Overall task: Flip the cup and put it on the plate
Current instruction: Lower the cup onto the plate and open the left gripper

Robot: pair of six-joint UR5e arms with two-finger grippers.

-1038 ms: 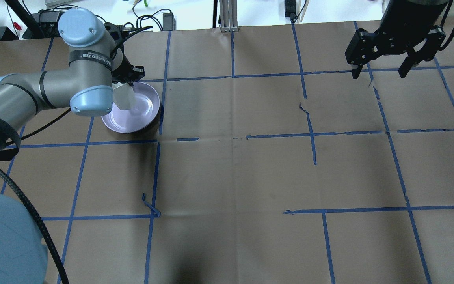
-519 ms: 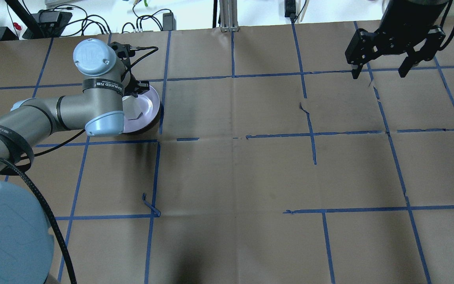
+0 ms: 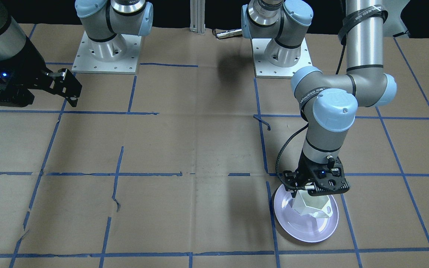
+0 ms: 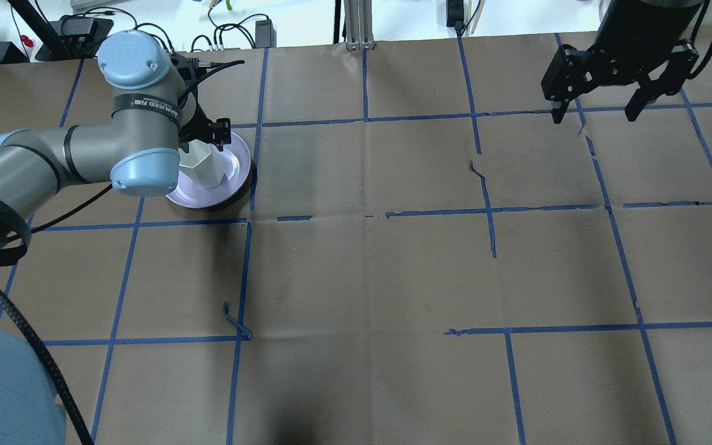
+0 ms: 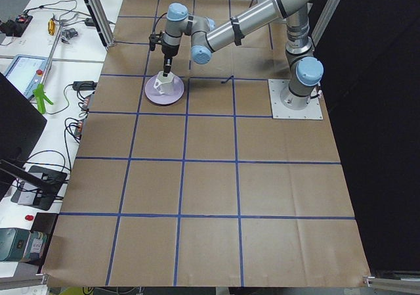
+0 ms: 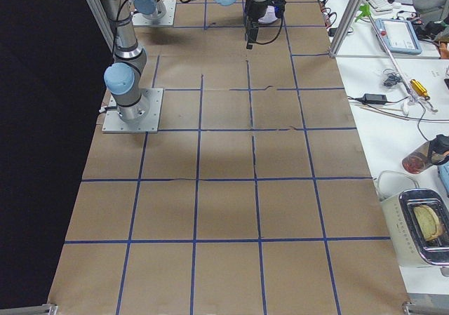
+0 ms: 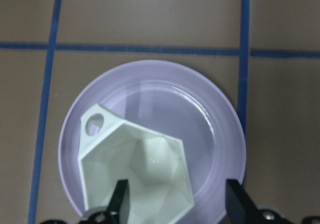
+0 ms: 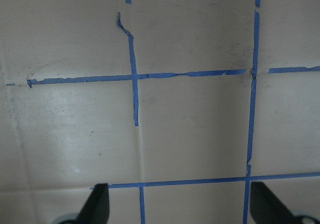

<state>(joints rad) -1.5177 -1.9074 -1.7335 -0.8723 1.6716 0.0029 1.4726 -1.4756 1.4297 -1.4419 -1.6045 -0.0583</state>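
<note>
as cup [image 7: 142, 171] rests upright, plate [image 7: 212, 102] beneath

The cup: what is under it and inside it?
The plate lies under the cup; their contact is hidden. Inside, only bare white facets show, though one finger of the left gripper covers part.

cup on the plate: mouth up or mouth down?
Mouth up. The left wrist view looks straight into the cup, its hollow faceted inside showing, with the plate under it; overhead also shows its open rim.
</note>
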